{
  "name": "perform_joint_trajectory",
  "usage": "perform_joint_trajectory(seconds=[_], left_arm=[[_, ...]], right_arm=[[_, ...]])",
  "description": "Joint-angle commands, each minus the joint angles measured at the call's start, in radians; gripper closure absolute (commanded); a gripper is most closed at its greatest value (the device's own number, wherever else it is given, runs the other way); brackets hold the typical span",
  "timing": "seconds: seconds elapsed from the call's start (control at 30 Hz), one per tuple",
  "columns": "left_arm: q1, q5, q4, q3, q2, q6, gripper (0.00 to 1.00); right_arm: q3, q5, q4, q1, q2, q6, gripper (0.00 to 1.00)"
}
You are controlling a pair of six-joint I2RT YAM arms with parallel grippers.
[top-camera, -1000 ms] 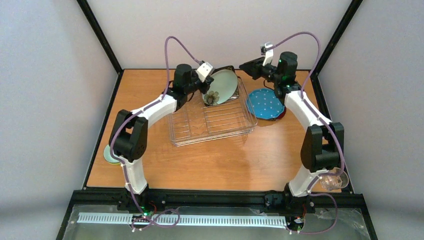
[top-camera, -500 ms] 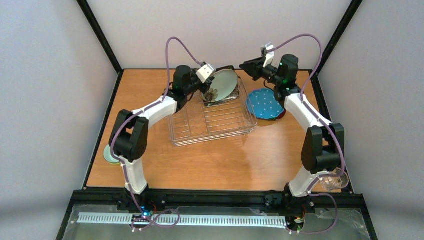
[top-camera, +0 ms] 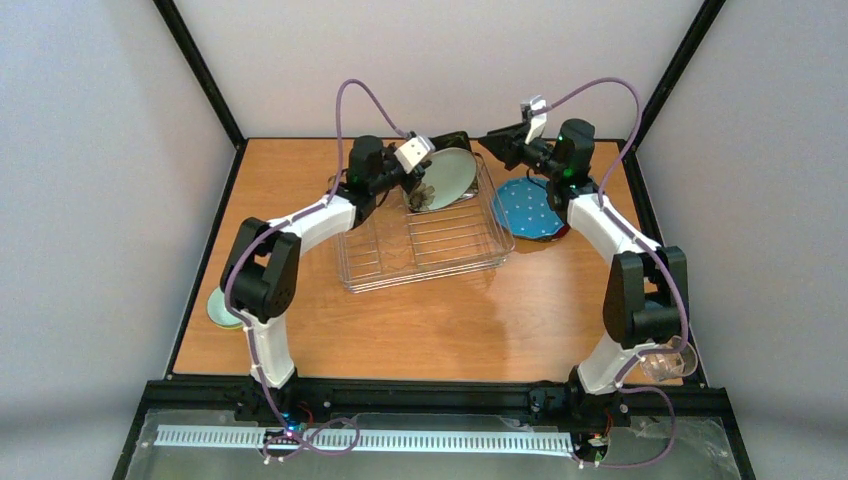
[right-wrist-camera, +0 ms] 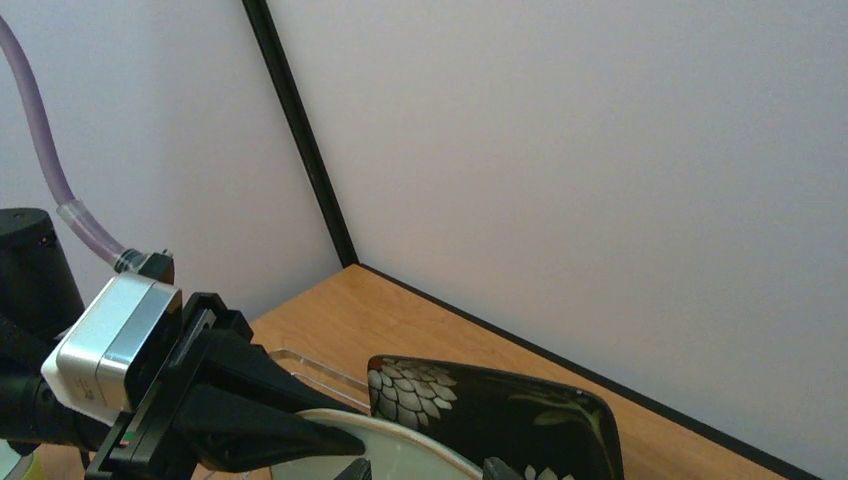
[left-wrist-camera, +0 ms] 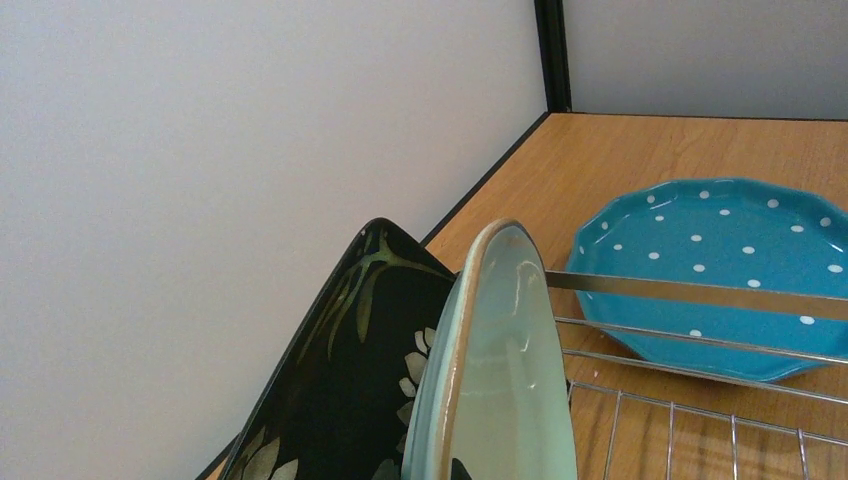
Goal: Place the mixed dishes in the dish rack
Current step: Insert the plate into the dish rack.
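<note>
"What's on the wood table [top-camera: 300, 180]?"
"The dish rack [top-camera: 420, 250]. The left gripper [top-camera: 428, 178] pinches the pale mint plate [top-camera: 452, 170], standing at the rack's back end."
"The right gripper [top-camera: 490, 142]?"
"Fingers spread, holding nothing, by the rack's back corner."

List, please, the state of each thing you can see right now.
Mint plate, on edge in rack, gripped.
Black plate, on edge behind it.
Blue plate, flat, outside rack.
Rack, holds two plates.
Left gripper, shut on mint plate.
Right gripper, open, empty.

Plate [top-camera: 455, 172] stands in rack [top-camera: 420, 255].
</note>
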Motion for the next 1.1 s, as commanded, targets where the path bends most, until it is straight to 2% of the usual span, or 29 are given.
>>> perform_joint_trajectory(seconds=[0.0,0.47,1.07], left_arm=[[-0.004,0.032,0.181,0.030,0.013,0.041,1.00],[-0.004,0.039,0.184,0.041,0.070,0.065,1.00],[-0.004,0.014,0.091,0.087,0.129,-0.041,0.99]], right_arm=[[-0.048,-0.002,0.080,-0.008,-0.036,-0.036,0.37],[-0.080,0.001,0.107,-0.008,-0.015,-0.049,0.37],[-0.082,0.010,0.052,-0.008,-0.031,-0.074,0.37]])
